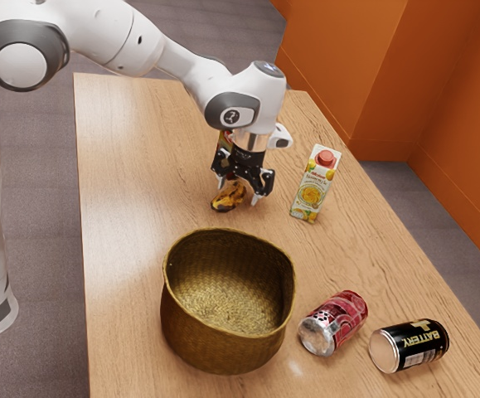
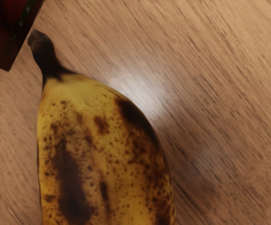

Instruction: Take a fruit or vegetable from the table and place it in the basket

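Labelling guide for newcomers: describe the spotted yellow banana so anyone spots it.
On the wooden table, find the round brown woven basket. Beyond it in the exterior view, under the black gripper, lies a yellow banana blotched dark brown. Its curved, bare skin sets it apart from the upright white juice carton nearby.

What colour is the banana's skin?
Yellow with dark brown spots and patches; the banana shows best in the wrist view.

Light-brown wood-grain table: woven olive-brown basket, upright; spotted yellow-brown banana, lying; dark-red angular object near its stem, mostly hidden; white-and-yellow red-capped carton, standing; red-and-silver metal can and black "BATTERY" can, both on their sides.
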Action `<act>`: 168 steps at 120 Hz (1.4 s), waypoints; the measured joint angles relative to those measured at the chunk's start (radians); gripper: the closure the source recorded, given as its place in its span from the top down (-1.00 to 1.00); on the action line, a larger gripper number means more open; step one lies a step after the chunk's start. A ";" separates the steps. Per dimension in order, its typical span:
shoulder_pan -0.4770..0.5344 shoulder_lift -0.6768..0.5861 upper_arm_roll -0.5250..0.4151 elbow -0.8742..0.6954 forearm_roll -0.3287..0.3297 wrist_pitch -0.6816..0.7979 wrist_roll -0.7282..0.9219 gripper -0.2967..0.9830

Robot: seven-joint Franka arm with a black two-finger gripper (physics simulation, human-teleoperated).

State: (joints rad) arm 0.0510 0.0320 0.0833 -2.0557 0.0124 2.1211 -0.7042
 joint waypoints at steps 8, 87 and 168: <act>0.004 0.003 0.001 0.000 0.000 0.003 0.001 0.54; 0.005 0.024 0.001 -0.002 -0.002 0.037 0.005 0.54; 0.007 0.027 0.001 -0.006 -0.008 0.039 0.005 0.54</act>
State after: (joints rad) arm 0.0580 0.0592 0.0844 -2.0620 0.0047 2.1601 -0.6996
